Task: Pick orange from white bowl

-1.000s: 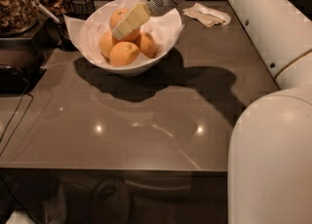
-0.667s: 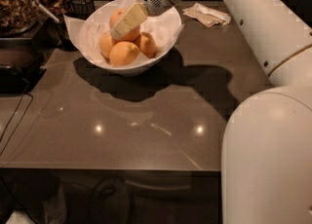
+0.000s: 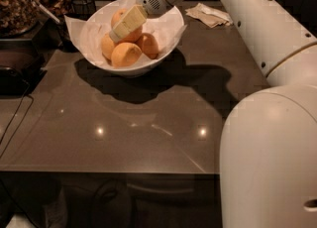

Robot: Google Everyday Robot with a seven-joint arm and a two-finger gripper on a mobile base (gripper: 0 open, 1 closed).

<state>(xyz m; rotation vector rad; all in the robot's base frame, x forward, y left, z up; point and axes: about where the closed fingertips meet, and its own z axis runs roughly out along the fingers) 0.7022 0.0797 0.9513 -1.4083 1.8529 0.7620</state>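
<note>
My gripper point(image 3: 117, 35) sits inside the white bowl point(image 3: 161, 53), against the orange point(image 3: 120, 16). Open or closed, I cannot tell. The table point(image 3: 148, 123) spreads beyond the bowl's near rim.

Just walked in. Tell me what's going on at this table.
A one-armed robot is reaching across the dark table into the white bowl, which holds four oranges on white paper. Its gripper is down among them, against the orange at the back of the pile. Nothing has been lifted out yet. The front orange and its two neighbours lie lower in the bowl.
</note>
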